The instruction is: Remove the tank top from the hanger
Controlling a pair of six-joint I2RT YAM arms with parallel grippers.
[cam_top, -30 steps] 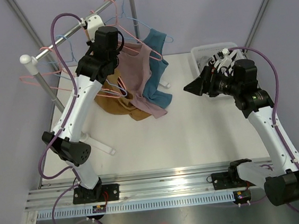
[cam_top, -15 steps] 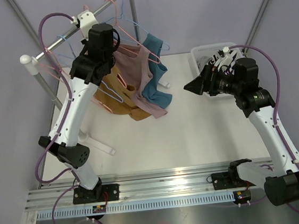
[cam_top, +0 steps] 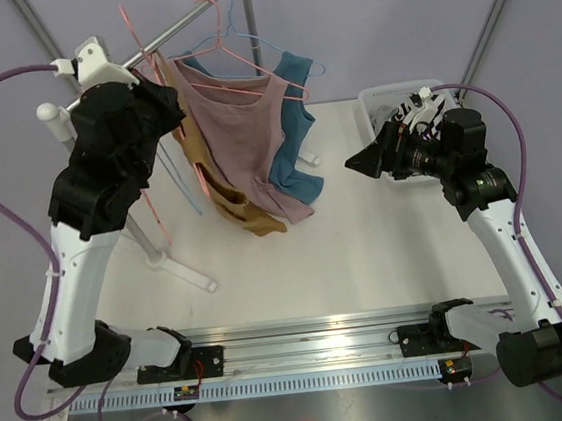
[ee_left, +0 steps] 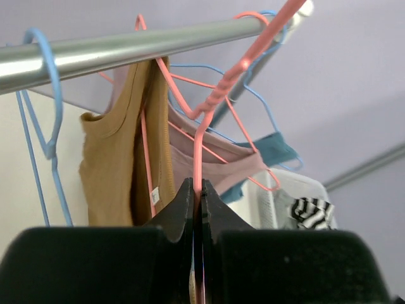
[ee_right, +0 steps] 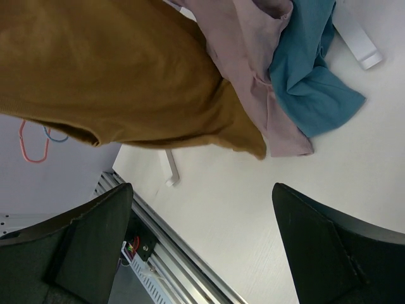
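Note:
Two tank tops hang from the metal rail (cam_top: 181, 22): a mauve one (cam_top: 242, 124) and a teal one (cam_top: 297, 118). My left gripper (cam_top: 162, 110) is raised by the rail, its fingertips hard to make out from above. In the left wrist view it (ee_left: 197, 190) is shut on the wire of a pink hanger (ee_left: 215, 107), just below the rail (ee_left: 126, 47), with the mustard top (ee_left: 120, 164) to its left. That hanger carries the mustard top. My right gripper (cam_top: 357, 165) is open and empty, in the air right of the garments (ee_right: 126, 69).
A white basket (cam_top: 390, 98) holding striped cloth (ee_left: 310, 212) stands at the back right behind the right arm. Empty blue hangers (ee_left: 44, 126) and pink ones hang on the rail's left part. The rack's white feet (cam_top: 182, 271) rest on the table.
My left arm has risen and swung left toward the camera with the pink hanger in its jaws. The tank tops have shifted and hang more spread out. The right arm has not moved.

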